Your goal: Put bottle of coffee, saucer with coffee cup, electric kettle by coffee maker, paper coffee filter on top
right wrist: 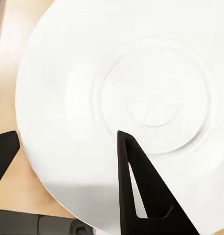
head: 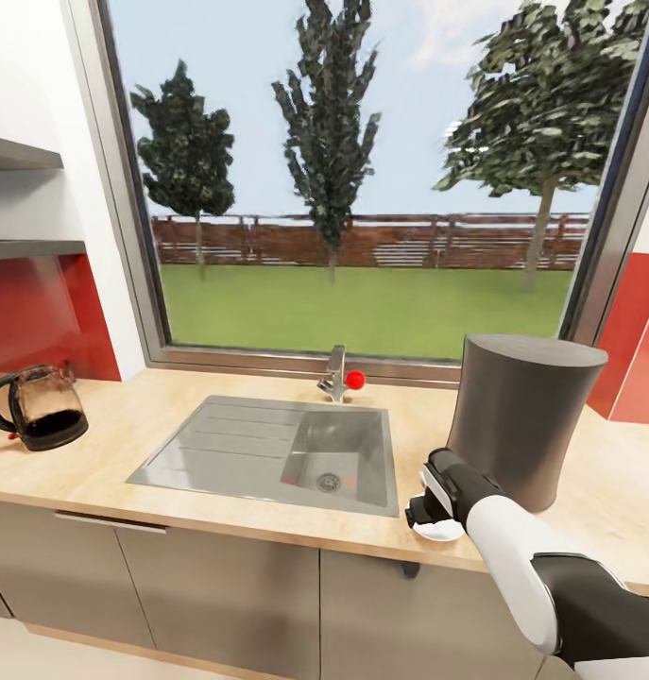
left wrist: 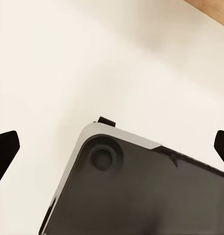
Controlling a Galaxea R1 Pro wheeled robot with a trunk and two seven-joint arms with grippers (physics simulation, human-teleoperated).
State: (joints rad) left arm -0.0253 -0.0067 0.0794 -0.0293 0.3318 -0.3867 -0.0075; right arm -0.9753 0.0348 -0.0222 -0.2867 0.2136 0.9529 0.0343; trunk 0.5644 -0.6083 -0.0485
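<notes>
A white saucer [right wrist: 141,88] lies low over the wooden counter's front edge, just left of the grey tapered coffee maker [head: 522,416]. In the head view the saucer [head: 439,529] peeks out beneath my right gripper [head: 426,515]. The right gripper [right wrist: 68,142] is shut on its rim, one finger [right wrist: 141,196] across the plate's top and the other at its outer edge. A glass electric kettle [head: 41,406] with a black handle stands at the counter's far left. My left gripper [left wrist: 112,147] hangs open over a pale surface and a dark corner of my base [left wrist: 141,196].
A steel sink [head: 267,453] with a tap [head: 335,373] takes up the counter's middle, under a large window. Two grey shelves [head: 22,156] are mounted on the left wall. Bare counter lies between the kettle and the sink and around the coffee maker.
</notes>
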